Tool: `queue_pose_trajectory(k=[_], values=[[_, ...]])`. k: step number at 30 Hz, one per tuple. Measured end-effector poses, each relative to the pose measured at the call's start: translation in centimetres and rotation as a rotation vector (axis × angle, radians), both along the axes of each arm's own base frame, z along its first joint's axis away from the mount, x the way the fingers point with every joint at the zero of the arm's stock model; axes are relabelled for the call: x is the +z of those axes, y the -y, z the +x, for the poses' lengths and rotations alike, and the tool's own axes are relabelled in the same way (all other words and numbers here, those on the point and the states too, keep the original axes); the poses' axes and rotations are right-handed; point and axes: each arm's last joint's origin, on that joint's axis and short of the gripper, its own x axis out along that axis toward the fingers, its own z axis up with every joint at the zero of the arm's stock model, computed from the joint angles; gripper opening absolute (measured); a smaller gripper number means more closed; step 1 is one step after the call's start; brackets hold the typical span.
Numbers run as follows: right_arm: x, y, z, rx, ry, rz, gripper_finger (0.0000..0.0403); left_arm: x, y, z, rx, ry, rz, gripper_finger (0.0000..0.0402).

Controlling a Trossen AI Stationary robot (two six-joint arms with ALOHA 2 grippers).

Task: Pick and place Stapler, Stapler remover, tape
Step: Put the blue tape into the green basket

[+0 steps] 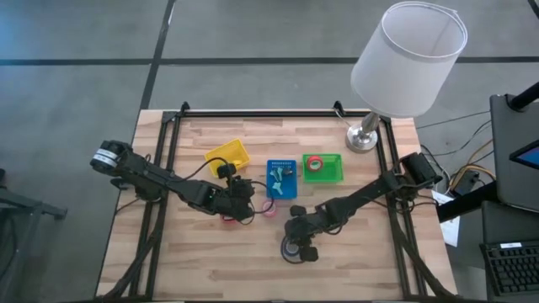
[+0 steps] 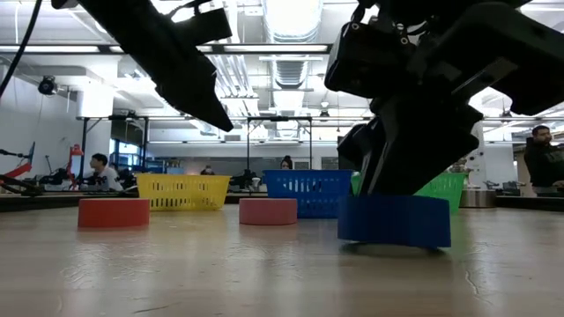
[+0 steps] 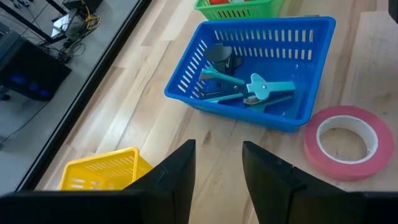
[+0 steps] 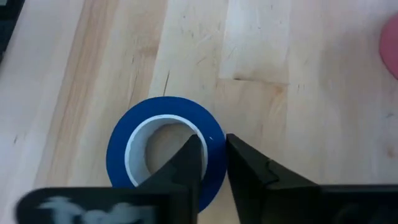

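Straddling blue tape roll [image 4: 166, 149] wall, right gripper [image 4: 213, 163] has one finger inside ring, one outside, clamped for lift off table [image 1: 210, 261]. Left gripper [image 3: 217, 163] hovers apart, empty, near pink tape roll [image 3: 342, 140] beside blue basket [image 3: 249, 68].

In the high view, the right gripper [image 1: 296, 244] is covering most of the blue tape roll [image 1: 290, 249], and the left gripper [image 1: 242, 202] is overlapping the red tape roll [image 1: 228, 221], of which only an edge is showing. In the right wrist view, the near rim of the blue tape roll [image 4: 163, 148] is lying behind the dark fingers [image 4: 186, 163], and a pink shape [image 4: 390, 37] is being cut off by the frame edge. In the left wrist view, the yellow basket [image 3: 102, 169] is being partly hidden by the gripper body, the green basket [image 3: 239, 7] is being cropped at the edge, and the dark item [image 3: 219, 57] in the blue basket [image 3: 186, 78] is remaining too indistinct to identify.
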Motion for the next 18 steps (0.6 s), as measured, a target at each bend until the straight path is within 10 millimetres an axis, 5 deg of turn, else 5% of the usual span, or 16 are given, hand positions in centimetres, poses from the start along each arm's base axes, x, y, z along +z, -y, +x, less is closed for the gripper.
queue_pose_trajectory(k=[9,18], values=[[3.2,-0.2,0.3,0.060,-0.142,-0.066,0.0031,0.0,0.0,0.0,0.001,0.001,0.000,0.0135],[7.1,1.8,-1.5,-0.115,-0.417,-0.607,0.0036,0.0,0.0,0.0,0.001,0.004,-0.001,0.0135]])
